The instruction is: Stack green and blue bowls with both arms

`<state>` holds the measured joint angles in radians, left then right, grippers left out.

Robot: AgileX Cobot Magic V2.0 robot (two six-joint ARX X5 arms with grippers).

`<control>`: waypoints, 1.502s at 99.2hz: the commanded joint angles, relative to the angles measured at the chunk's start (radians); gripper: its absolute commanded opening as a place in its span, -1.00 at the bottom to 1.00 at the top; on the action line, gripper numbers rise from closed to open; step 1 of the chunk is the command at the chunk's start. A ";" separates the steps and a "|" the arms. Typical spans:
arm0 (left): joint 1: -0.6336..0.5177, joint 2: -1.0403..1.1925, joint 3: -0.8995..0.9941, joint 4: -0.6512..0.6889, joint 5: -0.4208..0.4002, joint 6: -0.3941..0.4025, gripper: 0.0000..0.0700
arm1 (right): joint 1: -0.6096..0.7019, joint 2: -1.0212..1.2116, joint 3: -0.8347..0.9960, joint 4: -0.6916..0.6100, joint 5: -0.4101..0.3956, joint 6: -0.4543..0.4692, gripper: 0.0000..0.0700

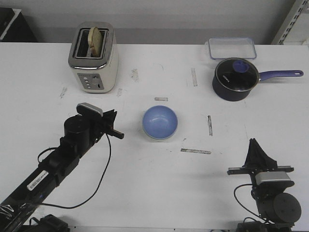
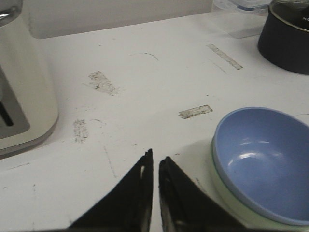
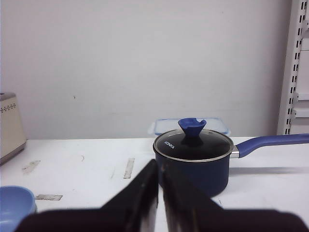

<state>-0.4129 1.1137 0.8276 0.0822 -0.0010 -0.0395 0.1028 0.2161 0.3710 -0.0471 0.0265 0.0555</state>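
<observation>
Stack is judged done: the blue bowl is being seen nested inside the green bowl, only a pale green rim showing under it in the left wrist view, both sitting mid-table in front of the toaster and well apart from the saucepan. The step in hand is judged to be the pull-back, and it is best done by lifting straight up and away before any sideways swing, so the stack is not being nudged; the left side is the one being watched, since its tip is still moving, well above the table and to the left of the bowls' rim. The left arm is being held stretched diagonally across the table from the near left corner, wrist angled toward the bowls, cable looping loose beside it. The right arm is being held folded low at the near right edge, well apart from the stack, pointing forward toward the saucepan. The left gripper is being held with fingers pressed nearly together, a thin slit between them, nothing pinched. The right gripper is likewise being held with fingers together and empty.
</observation>
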 commanded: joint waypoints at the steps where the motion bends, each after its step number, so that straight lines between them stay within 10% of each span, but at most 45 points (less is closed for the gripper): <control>1: 0.016 -0.031 -0.026 0.039 -0.003 0.014 -1.00 | -0.002 -0.002 0.004 0.011 0.000 -0.004 -0.98; 78: 0.320 -0.571 -0.420 0.039 -0.005 0.040 -0.99 | -0.002 -0.002 0.004 0.011 0.000 -0.004 -0.98; 149: 0.329 -0.838 -0.423 -0.019 -0.049 0.062 -1.00 | -0.002 -0.002 0.004 0.011 0.000 -0.004 -0.98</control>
<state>-0.0853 0.2848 0.3985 0.0578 -0.0357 0.0074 0.1028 0.2161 0.3710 -0.0471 0.0265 0.0555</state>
